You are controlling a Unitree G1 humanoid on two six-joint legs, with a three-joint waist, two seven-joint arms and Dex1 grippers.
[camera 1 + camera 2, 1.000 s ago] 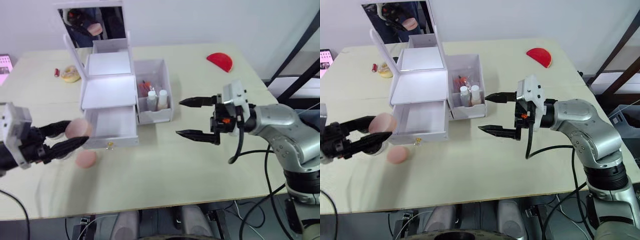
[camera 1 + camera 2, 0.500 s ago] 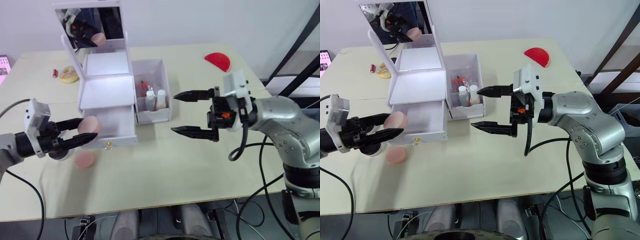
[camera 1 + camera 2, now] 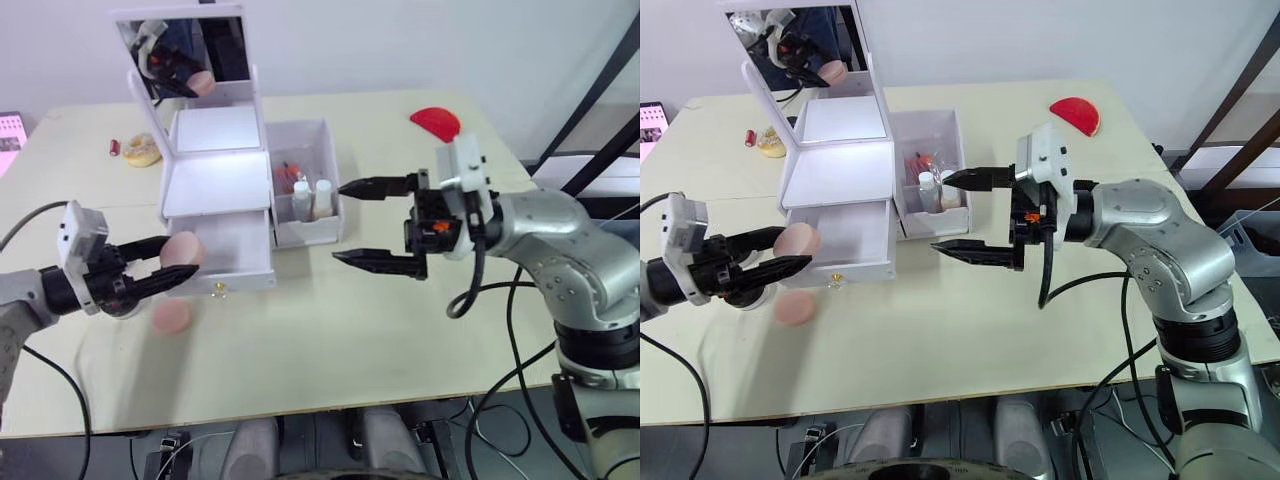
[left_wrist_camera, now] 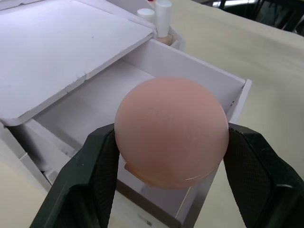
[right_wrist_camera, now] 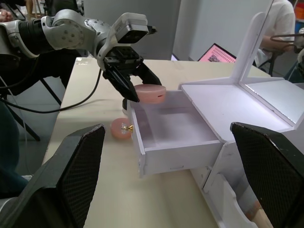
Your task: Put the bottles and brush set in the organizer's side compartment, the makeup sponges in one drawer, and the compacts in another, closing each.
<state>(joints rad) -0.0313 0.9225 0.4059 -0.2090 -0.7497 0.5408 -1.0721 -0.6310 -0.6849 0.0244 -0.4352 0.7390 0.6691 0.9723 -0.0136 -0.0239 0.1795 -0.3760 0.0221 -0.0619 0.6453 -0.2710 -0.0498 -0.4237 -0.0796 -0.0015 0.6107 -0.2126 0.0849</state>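
**Sponge held at open drawer**

One makeup sponge [image 4: 172, 130] is pinched lightly btwn the fingers of the left gripper [image 3: 160, 262], held at the front-left corner of the pulled-out lower drawer [image 3: 235, 250] of the organizer [image 3: 215, 180]. A second sponge [image 3: 171, 317] is seen on the table [image 3: 330, 340], just in front of the drawer, near its gold knob. The bottles [image 3: 312, 199] are stood in the side compartment [image 3: 306, 185], w/ other small items behind them. The right gripper [image 3: 372, 222] is held above the table, right of the compartment, fingers spread wide, nothing btwn them. A red half-disc [image 3: 436, 123] lies at the far right.
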